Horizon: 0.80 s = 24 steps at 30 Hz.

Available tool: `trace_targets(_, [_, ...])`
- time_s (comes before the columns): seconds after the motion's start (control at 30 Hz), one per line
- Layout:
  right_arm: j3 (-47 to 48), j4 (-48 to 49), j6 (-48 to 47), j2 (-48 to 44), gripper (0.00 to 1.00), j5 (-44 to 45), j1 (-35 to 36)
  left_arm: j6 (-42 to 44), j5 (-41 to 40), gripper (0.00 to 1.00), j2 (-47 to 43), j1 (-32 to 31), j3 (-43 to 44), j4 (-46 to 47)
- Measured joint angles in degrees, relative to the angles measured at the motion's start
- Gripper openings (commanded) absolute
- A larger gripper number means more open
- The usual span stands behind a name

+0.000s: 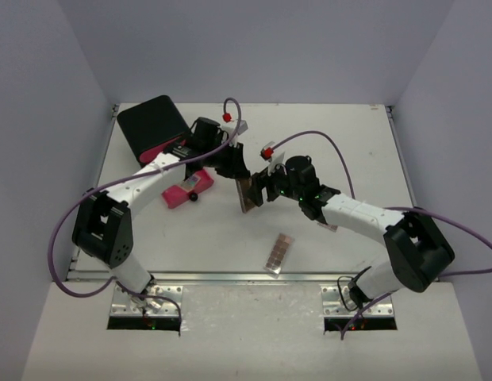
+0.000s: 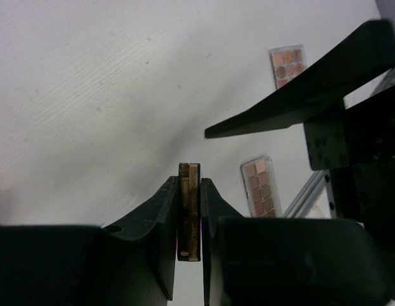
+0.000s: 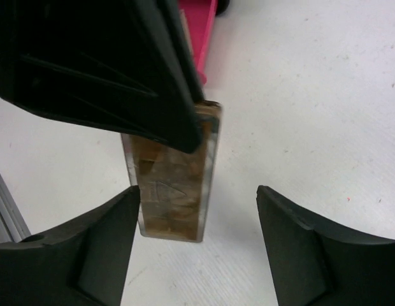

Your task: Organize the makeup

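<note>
1. Left hand (image 2: 189,186): closed on the palette (image 3: 175,185). Its fingers (image 2: 156,223) press the 2 broad faces. In the left wrist view you see the palette edge-on, standing upright between them.

2. Right hand (image 3: 201,191): open, holding nothing. Its 2 fingers stand on either side of the palette's free end. In the right wrist view, 1 finger (image 3: 89,248) sits just beside the palette's long edge; you cannot tell whether it touches. The other finger stands apart from the palette, with bare desk (image 1: 333,135) showing in the gap.

3. Palette position: raised off the desk near its middle, where the 2 arms meet. It is long and brownish, with a clear cover. The left hand grips 1 end from above, and the other end points down between the right hand's fingers.

4. Other makeup: in the left wrist view, a second palette (image 2: 261,186) and a third palette (image 2: 288,64) lie flat on the desk, pans up and apart from each other.

5. Surroundings: the black box (image 1: 151,123) sits at the far left corner of the desk. A pink drawer (image 1: 182,193) lies on the desk just in front of it, below the left arm and to the left of the held palette.
</note>
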Motion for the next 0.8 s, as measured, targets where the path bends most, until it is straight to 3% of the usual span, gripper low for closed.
trace_targets(0.4, [1.88, 0.07, 2.49, 1.03, 0.79, -0.34, -0.67, 8.66, -4.6, 0.0, -2.86, 15.53, -2.48, -0.87])
trace_targets(0.6, [-1.34, 0.03, 2.89, -1.95, 0.78, -1.52, -0.65, 18.39, -10.54, 0.0, -5.4, 19.6, 0.09, -1.41])
trace_targets(0.7, [-3.4, -0.04, 3.28, -3.42, 0.78, -1.64, -0.67, 19.85, -12.24, 0.0, -9.03, 19.97, -1.49, 1.0])
trace_targets(0.8, [-5.93, 0.44, 4.48, -4.6, 0.78, -1.64, -0.64, 17.52, -13.13, 0.0, -16.03, 21.44, -10.59, 10.23])
